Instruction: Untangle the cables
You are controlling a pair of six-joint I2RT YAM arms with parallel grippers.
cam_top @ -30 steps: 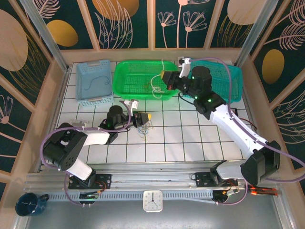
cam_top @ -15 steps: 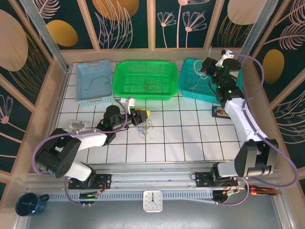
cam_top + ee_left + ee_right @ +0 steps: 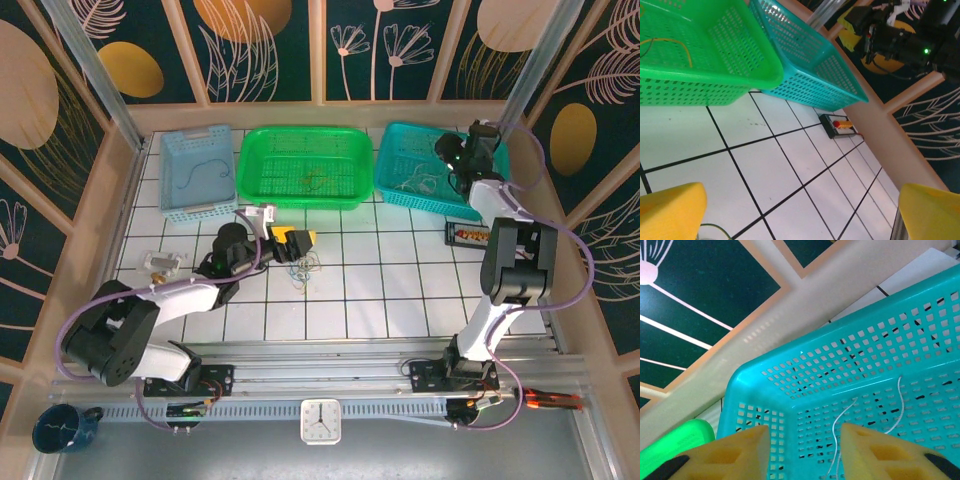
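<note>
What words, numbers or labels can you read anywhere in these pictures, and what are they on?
No text is readable.
Clock at the near edge: dial numerals too small to read.
Dark blue mug: a white squiggle, not legible as letters.
Small black box near the teal basket: red and yellow parts, no readable label.

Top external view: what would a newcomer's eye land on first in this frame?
Three bright baskets line the far edge: light blue basket at left, green basket in the middle, teal basket at right. The right tool hangs open over the teal one, which holds a white cable. The open left tool sits mid-table by a small cable tangle.
</note>
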